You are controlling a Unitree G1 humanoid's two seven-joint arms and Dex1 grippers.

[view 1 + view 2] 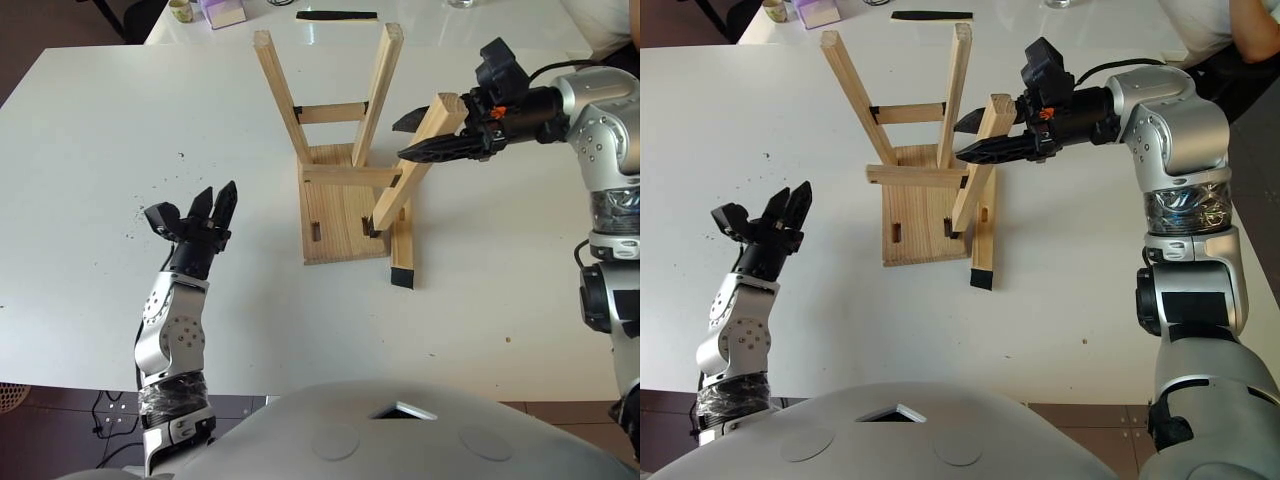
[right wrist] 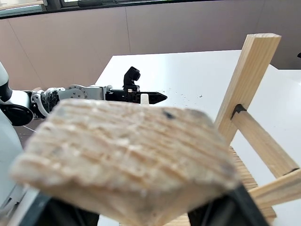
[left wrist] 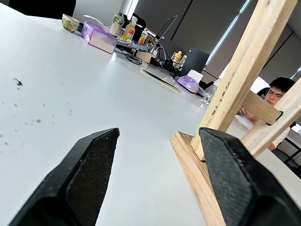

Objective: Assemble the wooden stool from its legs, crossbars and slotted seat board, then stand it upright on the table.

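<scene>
Tabletop [image 1: 100,150]: right tool [image 1: 402,140] grips leg [image 1: 398,197]

White table [image 1: 100,120] with dark specks [image 1: 131,214] scattered on its left part. On adjoining far table [image 1: 500,25]: purple tissue box [image 1: 222,12] just beside small cup [image 1: 181,10], flat black strip [image 1: 337,16], laptop [image 3: 167,28], bottles [image 3: 126,31].

A white tabletop [image 1: 120,120] fills the frame. At the top edge, a second table [image 1: 480,25] carries a purple box [image 1: 222,12] and a cup [image 1: 181,10]. Dark floor [image 1: 40,30] shows at upper left.
</scene>
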